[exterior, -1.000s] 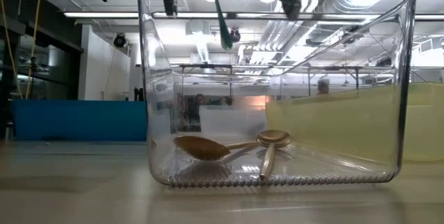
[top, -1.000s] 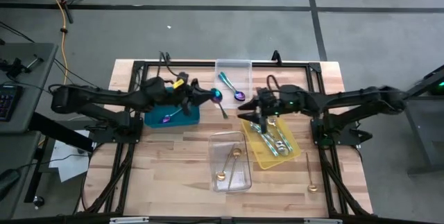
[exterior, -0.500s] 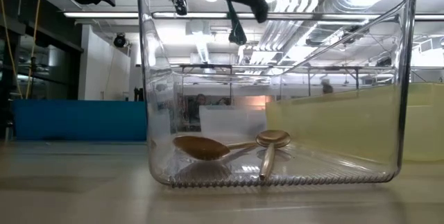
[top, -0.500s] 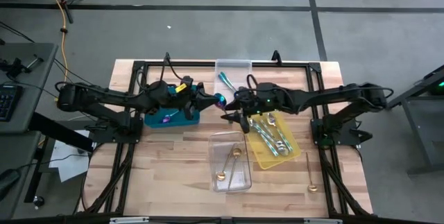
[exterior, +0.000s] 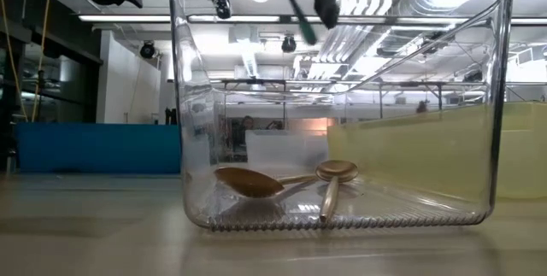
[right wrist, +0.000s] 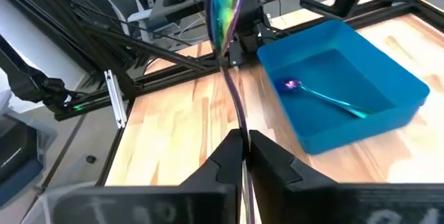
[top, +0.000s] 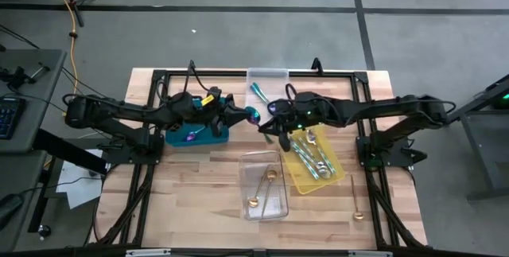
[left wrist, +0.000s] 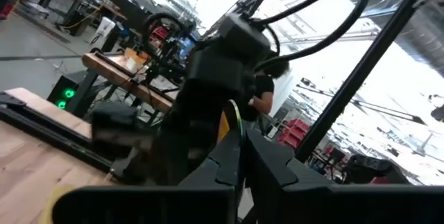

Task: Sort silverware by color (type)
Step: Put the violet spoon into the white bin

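An iridescent purple-blue spoon hangs in the air over the table's middle, between both grippers. My left gripper is shut on it from the left and my right gripper is shut on it from the right. In the right wrist view the spoon's bowl stands up at the far end of its thin handle. Another iridescent spoon lies flat on the floor of the teal tray. Two gold spoons lie in the near clear tray. My left gripper holds the spoon by its bowl, pinched between the two fingers, which come level from the table's left. The spoon is clear of the table. My right gripper pinches the spoon's handle between its two fingertips. It comes from the table's right, slanting slightly down, and its fingers run roughly across the handle. The bowl end stands away from the fingers.
A yellow tray with silver pieces lies right of the middle. A clear tray at the far edge holds teal-handled pieces. One gold spoon lies on the bare wood at the near right. Black frame rails run along the table's sides.
My right gripper has gone toward the table's left, up to the spoon, and has shut on its handle. The handle, which hung nearly straight down from my left gripper, now slants toward the right gripper. The bowl end stays where it was.
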`<act>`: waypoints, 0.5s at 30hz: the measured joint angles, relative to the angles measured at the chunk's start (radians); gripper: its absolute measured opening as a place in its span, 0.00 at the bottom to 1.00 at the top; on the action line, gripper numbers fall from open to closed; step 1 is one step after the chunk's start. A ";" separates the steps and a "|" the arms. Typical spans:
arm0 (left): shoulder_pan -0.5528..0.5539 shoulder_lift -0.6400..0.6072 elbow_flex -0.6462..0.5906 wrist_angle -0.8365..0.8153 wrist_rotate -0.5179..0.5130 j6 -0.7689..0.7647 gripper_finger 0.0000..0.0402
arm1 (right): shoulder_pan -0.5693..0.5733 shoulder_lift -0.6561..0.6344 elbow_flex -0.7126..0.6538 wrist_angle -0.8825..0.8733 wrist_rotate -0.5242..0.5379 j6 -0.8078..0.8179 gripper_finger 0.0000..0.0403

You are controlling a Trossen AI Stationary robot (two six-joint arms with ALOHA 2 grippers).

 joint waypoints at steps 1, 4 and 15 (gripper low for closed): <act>0.005 -0.002 0.000 -0.006 0.000 -0.007 0.03 | 0.000 -0.015 0.000 -0.017 0.002 -0.001 0.04; 0.027 -0.007 0.000 -0.016 0.015 -0.029 0.08 | -0.009 -0.059 0.000 -0.066 0.004 -0.027 0.01; 0.154 -0.238 -0.002 -0.362 0.086 0.078 0.23 | -0.038 -0.306 -0.005 -0.489 0.156 -0.051 0.01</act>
